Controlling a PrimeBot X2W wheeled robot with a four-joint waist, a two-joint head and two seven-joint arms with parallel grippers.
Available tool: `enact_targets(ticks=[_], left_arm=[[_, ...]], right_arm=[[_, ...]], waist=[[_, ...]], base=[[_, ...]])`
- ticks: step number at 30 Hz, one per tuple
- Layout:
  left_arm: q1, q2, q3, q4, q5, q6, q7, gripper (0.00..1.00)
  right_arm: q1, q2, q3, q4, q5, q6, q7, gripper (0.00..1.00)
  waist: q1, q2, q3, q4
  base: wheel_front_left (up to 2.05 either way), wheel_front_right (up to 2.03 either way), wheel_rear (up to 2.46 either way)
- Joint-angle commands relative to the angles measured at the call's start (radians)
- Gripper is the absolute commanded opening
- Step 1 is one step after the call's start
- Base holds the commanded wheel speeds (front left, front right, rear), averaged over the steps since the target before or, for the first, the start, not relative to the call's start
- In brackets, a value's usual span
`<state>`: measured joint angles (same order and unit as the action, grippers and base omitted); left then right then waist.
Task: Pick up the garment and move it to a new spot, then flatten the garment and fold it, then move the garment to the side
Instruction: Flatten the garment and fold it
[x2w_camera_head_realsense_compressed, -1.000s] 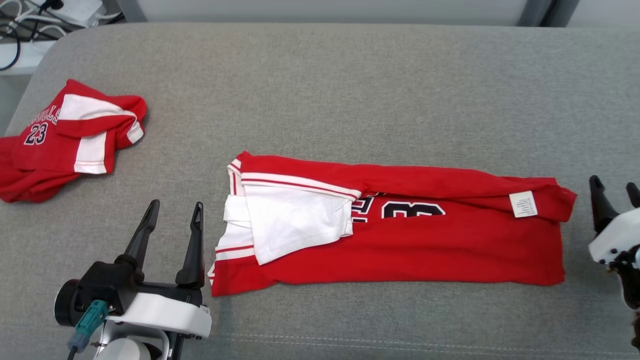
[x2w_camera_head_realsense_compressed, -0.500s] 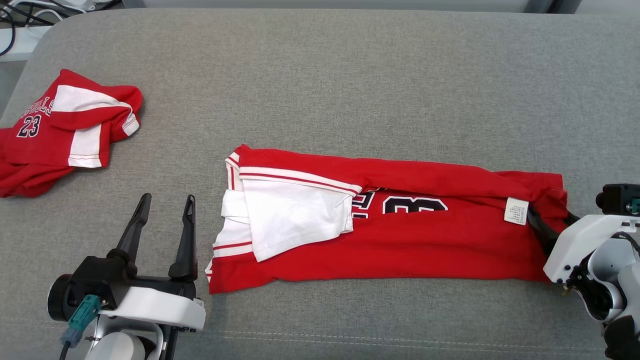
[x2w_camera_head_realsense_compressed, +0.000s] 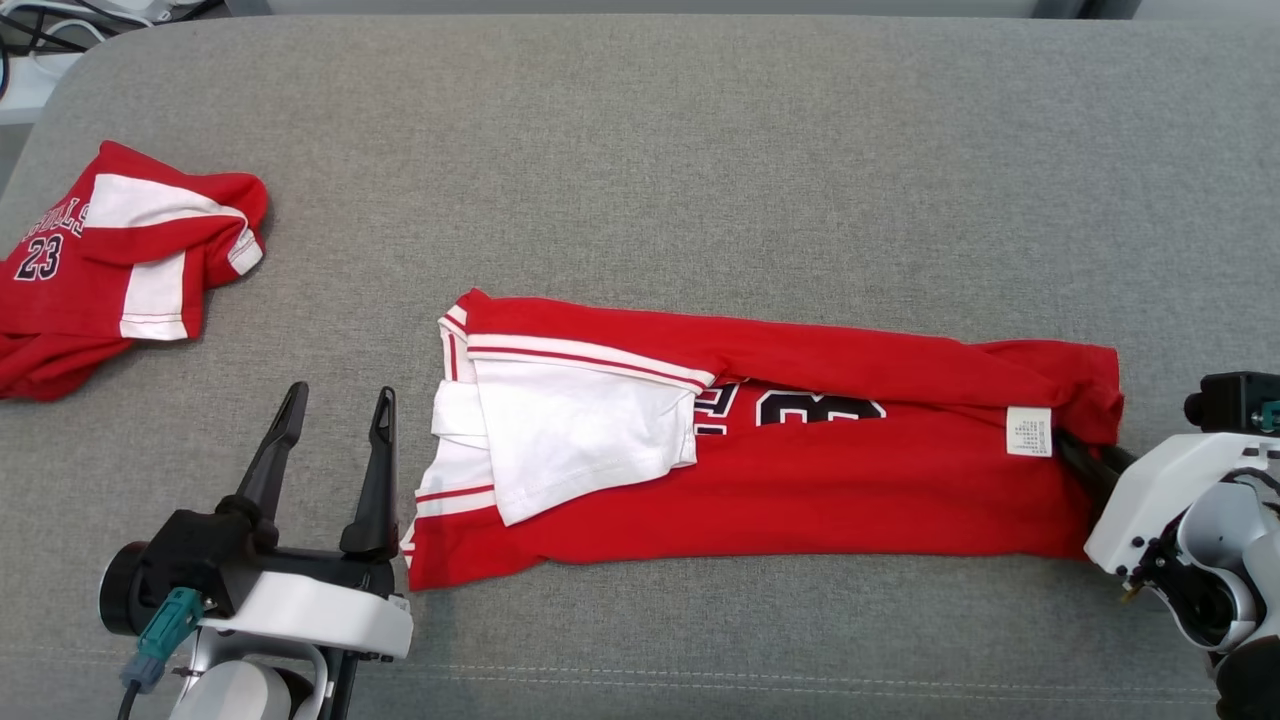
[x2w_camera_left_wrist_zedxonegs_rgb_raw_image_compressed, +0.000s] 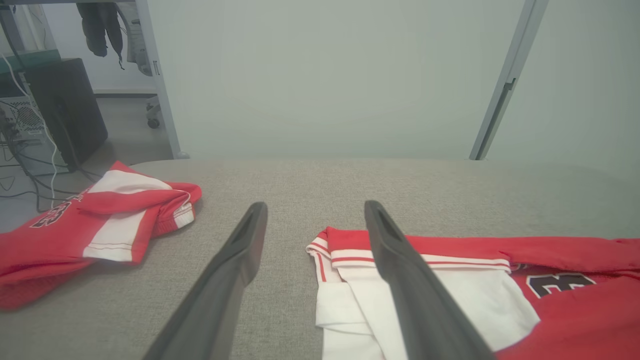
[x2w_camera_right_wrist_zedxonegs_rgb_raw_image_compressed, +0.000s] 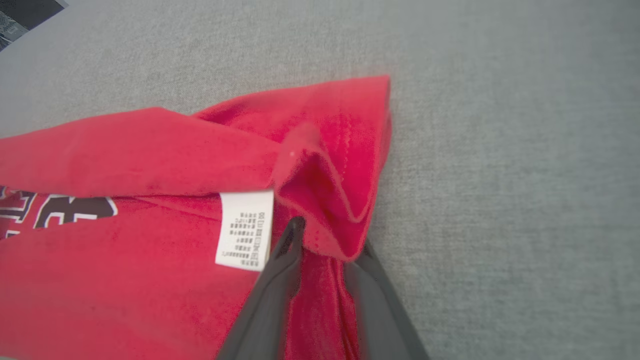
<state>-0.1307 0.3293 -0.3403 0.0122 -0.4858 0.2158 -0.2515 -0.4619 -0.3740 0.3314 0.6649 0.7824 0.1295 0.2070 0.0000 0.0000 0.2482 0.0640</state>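
Red fabric pinched between the jaws of the right gripper (x2w_camera_right_wrist_zedxonegs_rgb_raw_image_compressed: 330, 235), at the right-end hem of the garment (x2w_camera_head_realsense_compressed: 800, 470), just beside the white care label (x2w_camera_right_wrist_zedxonegs_rgb_raw_image_compressed: 245, 230). Garment lies folded in a long band across the middle of the grey padded surface (x2w_camera_head_realsense_compressed: 700, 150), white sleeve panel at its left end, dark number partly covered. Left gripper (x2w_camera_head_realsense_compressed: 340, 395) has its jaws spread wide with nothing between them, just beside the garment's left end. Second red jersey (x2w_camera_head_realsense_compressed: 100, 260) crumpled at far left, well apart.

Head camera looks down; wrist cameras sight along left gripper (x2w_camera_head_realsense_compressed: 341, 393) and right gripper (x2w_camera_right_wrist_zedxonegs_rgb_raw_image_compressed: 331, 234), the right closest; all share the garment (x2w_camera_head_realsense_compressed: 800, 480).
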Motion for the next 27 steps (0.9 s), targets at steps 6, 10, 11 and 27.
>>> enact_targets(ticks=[6, 10, 11, 27], left_arm=[[-0.025, 0.006, 0.056, -0.017, 0.014, -0.012, -0.01, 1.0], [-0.016, 0.0, 0.066, -0.017, 0.018, -0.018, -0.01, 1.0], [-0.015, -0.001, 0.068, -0.017, 0.019, -0.018, -0.01, 1.0], [-0.013, -0.006, 0.083, -0.016, 0.036, -0.034, -0.01, 1.0]], right_arm=[[0.04, -0.015, -0.002, 0.028, 0.046, 0.001, -0.011, 0.0], [0.051, -0.067, -0.07, 0.057, 0.066, 0.001, -0.065, 0.0], [0.053, -0.081, -0.088, 0.064, 0.069, 0.001, -0.079, 0.0], [0.033, -0.032, -0.028, -0.444, -0.033, 0.001, -0.089, 0.0]], waist=[[0.0, 0.0, -0.003, 0.0], [0.0, 0.0, -0.008, -0.007], [0.0, 0.0, -0.008, -0.009], [0.0, 0.0, -0.035, -0.05]], base=[[0.0, 0.0, 0.0], [0.0, 0.0, 0.0], [0.0, 0.0, 0.0], [0.0, 0.0, 0.0]])
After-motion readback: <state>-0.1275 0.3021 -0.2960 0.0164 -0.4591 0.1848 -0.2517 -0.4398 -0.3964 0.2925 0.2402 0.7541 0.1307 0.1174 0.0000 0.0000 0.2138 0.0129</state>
